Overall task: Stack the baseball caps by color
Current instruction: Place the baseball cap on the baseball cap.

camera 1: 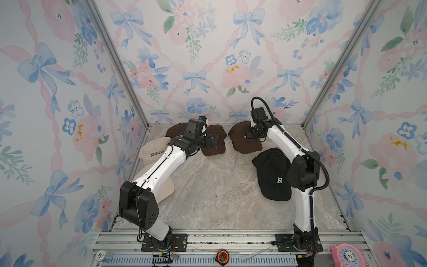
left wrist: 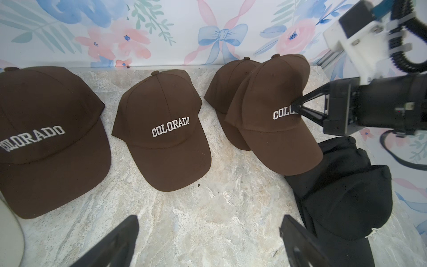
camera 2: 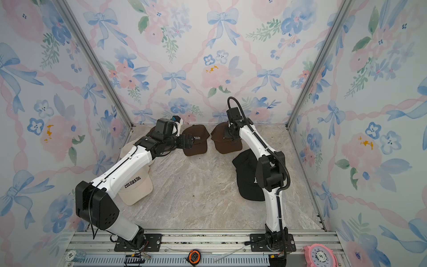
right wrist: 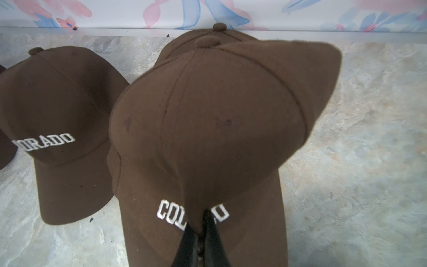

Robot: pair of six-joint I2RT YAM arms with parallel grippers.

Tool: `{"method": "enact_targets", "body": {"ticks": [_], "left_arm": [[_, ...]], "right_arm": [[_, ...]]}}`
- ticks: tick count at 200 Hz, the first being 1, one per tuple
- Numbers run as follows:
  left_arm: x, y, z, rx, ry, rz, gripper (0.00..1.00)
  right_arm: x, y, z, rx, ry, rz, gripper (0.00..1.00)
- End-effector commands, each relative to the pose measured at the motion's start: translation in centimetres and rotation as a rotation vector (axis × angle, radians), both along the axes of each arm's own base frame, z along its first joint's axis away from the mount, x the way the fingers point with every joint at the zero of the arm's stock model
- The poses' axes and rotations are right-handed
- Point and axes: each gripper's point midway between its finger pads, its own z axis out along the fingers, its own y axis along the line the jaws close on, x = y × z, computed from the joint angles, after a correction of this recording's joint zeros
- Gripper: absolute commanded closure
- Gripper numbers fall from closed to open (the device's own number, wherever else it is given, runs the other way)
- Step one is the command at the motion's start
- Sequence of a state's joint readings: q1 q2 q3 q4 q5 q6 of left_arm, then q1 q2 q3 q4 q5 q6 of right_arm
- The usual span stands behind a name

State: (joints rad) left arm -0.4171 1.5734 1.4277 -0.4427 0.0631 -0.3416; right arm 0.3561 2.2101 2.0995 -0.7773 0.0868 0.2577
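Nearby, a black cap [left wrist: 346, 203] lies beside overlapping brown caps [left wrist: 265, 108].

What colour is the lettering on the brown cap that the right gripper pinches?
White, on the brown cap; clearest in the right wrist view.

Four dark brown COLORADO caps [left wrist: 161, 129] in the left wrist view, one lying on another. Two cream caps [camera 2: 136, 185] in a top view. Black caps [left wrist: 346, 203] stacked, number unclear.
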Motion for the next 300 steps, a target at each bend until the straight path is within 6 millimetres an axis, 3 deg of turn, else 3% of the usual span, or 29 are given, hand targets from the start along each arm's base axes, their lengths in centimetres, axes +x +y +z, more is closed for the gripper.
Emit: {"method": "enact_targets", "body": {"ticks": [1,32,72,95,133,230,257,300], "left_arm": [[-0.1,0.5,0.5,-0.003,-0.017,0.021,0.02],[0.0,0.7,0.4,0.004,-0.017,0.024,0.02],[0.4,1.1,0.4,0.011,-0.02,0.027,0.02],[0.8,1.2,0.4,0.012,-0.02,0.032,0.02],[1.3,1.3,0.1,0.012,-0.014,0.035,0.02],[2.1,1.3,0.6,0.009,-0.023,0.041,0.02],[2.1,1.4,0.5,0.009,-0.022,0.041,0.02],[2.0,1.5,0.3,0.006,-0.014,0.043,0.02]], "right_arm": [[0.8,0.3,-1.5,-0.007,0.007,-0.026,0.81],[0.9,0.3,-3.7,-0.007,0.05,-0.041,0.66],[1.1,-0.3,-4.9,-0.003,0.077,-0.061,0.65],[1.4,-0.4,-4.7,0.002,0.07,-0.067,0.71],[1.5,-0.6,-4.2,0.009,0.063,-0.075,1.0],[2.5,-0.4,1.2,0.046,-0.056,-0.094,1.0],[3.2,-0.1,1.3,0.052,-0.064,-0.09,1.0],[4.0,0.0,-0.6,0.039,-0.026,-0.099,1.0]]}}
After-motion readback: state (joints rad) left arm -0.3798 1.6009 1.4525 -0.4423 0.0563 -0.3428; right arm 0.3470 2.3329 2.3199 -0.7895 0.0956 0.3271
